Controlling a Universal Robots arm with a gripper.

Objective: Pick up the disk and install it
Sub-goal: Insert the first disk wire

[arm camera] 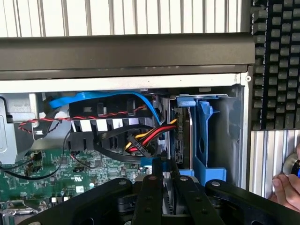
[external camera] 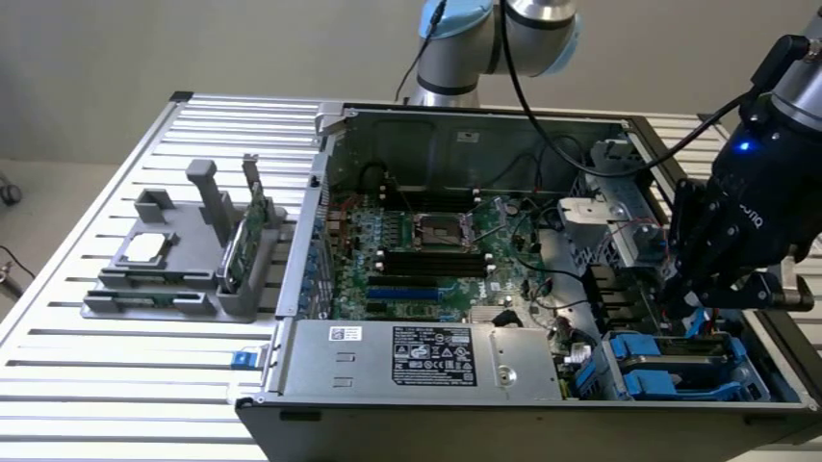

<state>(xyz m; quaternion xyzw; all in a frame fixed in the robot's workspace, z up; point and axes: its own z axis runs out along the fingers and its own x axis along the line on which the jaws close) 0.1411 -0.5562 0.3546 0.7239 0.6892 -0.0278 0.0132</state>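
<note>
In the exterior view my gripper (external camera: 694, 310) hangs low over the drive bays at the front corner of the open computer case (external camera: 449, 144), on that view's right. It is shut on the disk (arm camera: 151, 162), which I see edge-on as a dark slab with a blue carrier edge between the two black fingers (arm camera: 147, 197). A sliver of that blue carrier (external camera: 695, 325) shows under the gripper. The disk sits just above and beside a blue bay frame (arm camera: 204, 140), close to a bundle of red, yellow and black cables (arm camera: 145, 138).
A grey holder (external camera: 167, 265) on the exterior view's left carries a small silver chip (external camera: 148, 245) and an upright green card (external camera: 250, 231). The power supply (external camera: 424, 358) and motherboard (external camera: 424, 241) fill the case. A keyboard (arm camera: 276, 61) and a person's hand (arm camera: 286, 187) lie beyond the case wall.
</note>
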